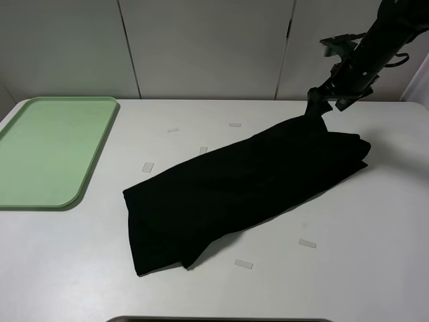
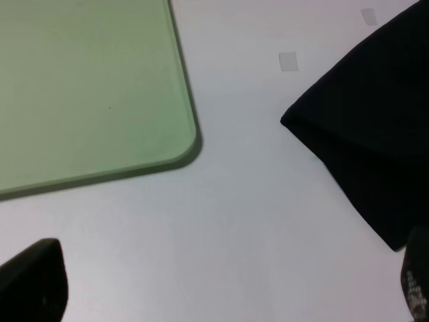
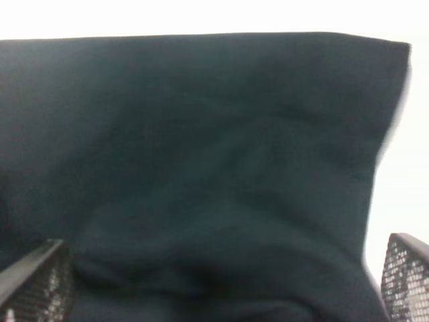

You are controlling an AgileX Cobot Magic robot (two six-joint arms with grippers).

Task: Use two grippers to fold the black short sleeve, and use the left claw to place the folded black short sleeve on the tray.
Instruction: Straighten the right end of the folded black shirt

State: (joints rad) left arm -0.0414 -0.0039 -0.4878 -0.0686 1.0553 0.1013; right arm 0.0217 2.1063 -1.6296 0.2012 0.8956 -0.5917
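Folding step, shirt in a long band. The black shirt [image 1: 241,188] lies on the tabletop [image 1: 362,255]. Its long axis runs from directly beneath the right end effector [image 3: 214,285] to a corner beside the left end effector [image 2: 221,285]. The tray [image 1: 40,154] lies near the left one, away from the shirt. Both end effectors are spread and hold nothing. The next move probably calls for each to pinch an end and fold the band shorter.
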